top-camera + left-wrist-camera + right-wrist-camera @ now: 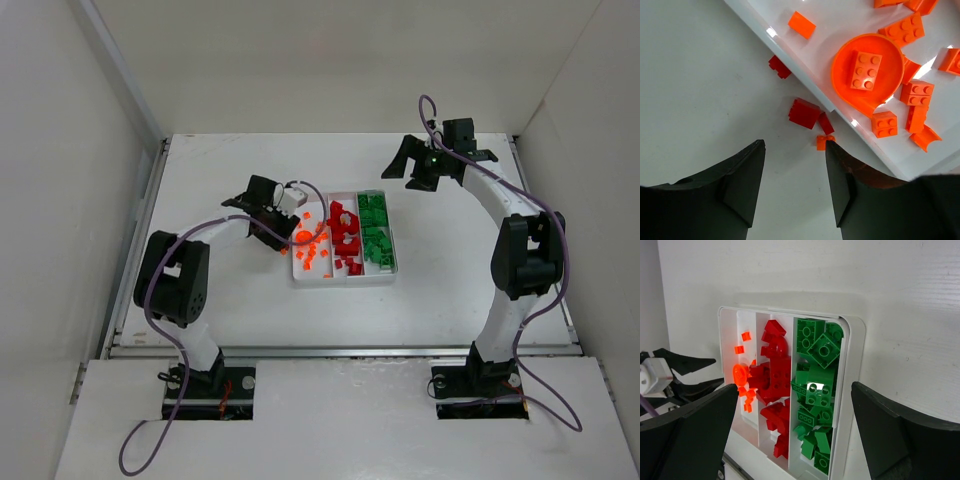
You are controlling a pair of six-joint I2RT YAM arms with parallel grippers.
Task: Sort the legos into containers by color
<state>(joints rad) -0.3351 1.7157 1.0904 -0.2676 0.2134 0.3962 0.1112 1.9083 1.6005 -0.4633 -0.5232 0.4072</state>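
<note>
The left gripper (794, 147) had its jaws parted, with nothing between them; they pointed down at the bare table (700, 75) just outside the long outer edge of the tray (840, 20), on the side of the orange compartment. A small orange piece (824, 142) lay on the table against the tip of one finger, and whether it touched the finger I could not tell. A little closer to the tray edge lay three dark red bricks (804, 112), also outside the tray, one of them partly hidden under the rim. Just inside that edge, a round orange dish piece (880, 87) rested in the compartment with an orange studded brick (866, 70) lying in it, and other orange legos (887, 124) were scattered around it. In the top view, the dark red legos (345, 235) filled the middle compartment of the tray and the green legos (375, 235) the compartment farthest from the left gripper. The right gripper (415, 170) was released wide and held nothing; it hung in the air beyond the far corner of the tray on the green side, apart from the tray.
</note>
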